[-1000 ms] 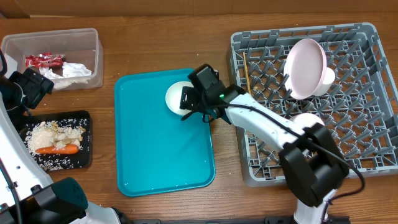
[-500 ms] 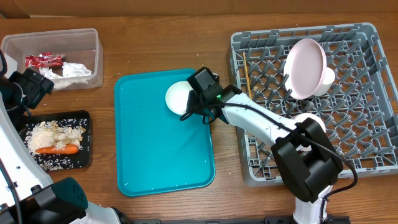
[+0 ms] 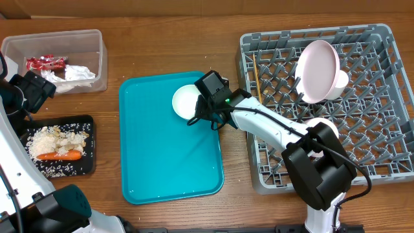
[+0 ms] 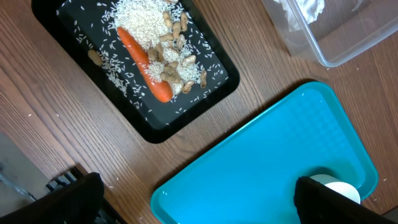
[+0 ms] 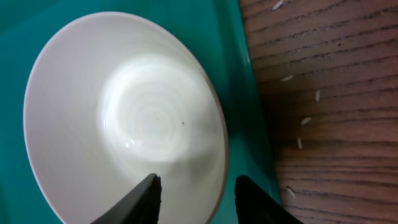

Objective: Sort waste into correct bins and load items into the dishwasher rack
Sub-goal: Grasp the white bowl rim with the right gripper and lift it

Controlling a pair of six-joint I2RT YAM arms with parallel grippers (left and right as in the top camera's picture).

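A small white bowl [image 3: 184, 100] [image 5: 124, 112] sits at the back right corner of the teal tray [image 3: 162, 162]. My right gripper [image 3: 197, 111] [image 5: 198, 186] is closing on its right rim, one finger inside the bowl and one outside over the tray. My left gripper [image 4: 199, 208] hangs open and empty above the back edge of the black tray [image 4: 155, 134]. That tray holds a carrot piece [image 4: 144, 65] and rice [image 3: 55, 139]. The clear tub [image 3: 19, 42] holds a red wrapper [image 3: 45, 63] and a napkin [image 3: 77, 73]. The grey rack [image 3: 362, 149] holds a pink plate [image 3: 318, 61], chopsticks [image 3: 257, 77] and another white bowl [image 3: 320, 124].
A small white cup [image 3: 341, 79] stands behind the plate in the rack. Loose rice grains [image 5: 305, 121] lie on the wooden table between the teal tray and the rack. The left arm [image 3: 29, 90] stands between the tub and the black tray.
The right gripper's jaws have closed in on the bowl's rim and the arm has shifted slightly. The bowl and the left arm have not moved.
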